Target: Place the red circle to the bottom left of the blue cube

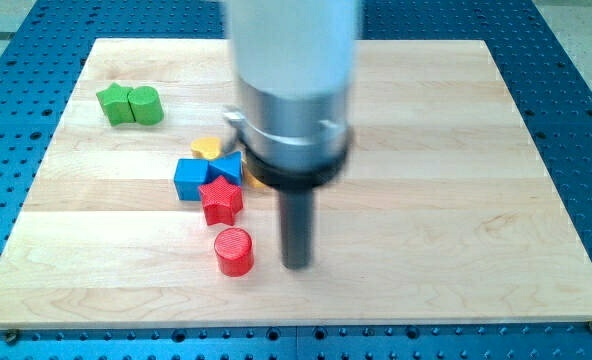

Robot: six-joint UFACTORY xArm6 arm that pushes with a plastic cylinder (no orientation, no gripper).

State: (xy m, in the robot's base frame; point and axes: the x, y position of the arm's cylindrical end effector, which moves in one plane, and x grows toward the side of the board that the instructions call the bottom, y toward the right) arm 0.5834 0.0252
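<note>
The red circle (233, 250) is a short red cylinder near the view's bottom, left of centre. The blue cube (190, 179) lies up and to the left of it. A red star (221, 200) sits between them, touching the cube's right side. A blue triangular block (228, 167) lies just above the star. My tip (296, 264) rests on the board just right of the red circle, with a small gap between them.
A yellow block (207, 148) lies above the blue blocks, and another yellow piece (257, 182) shows partly behind the arm. A green star (114, 103) and a green cylinder (145, 104) sit side by side at the view's upper left. The wooden board (456, 200) lies on a blue perforated table.
</note>
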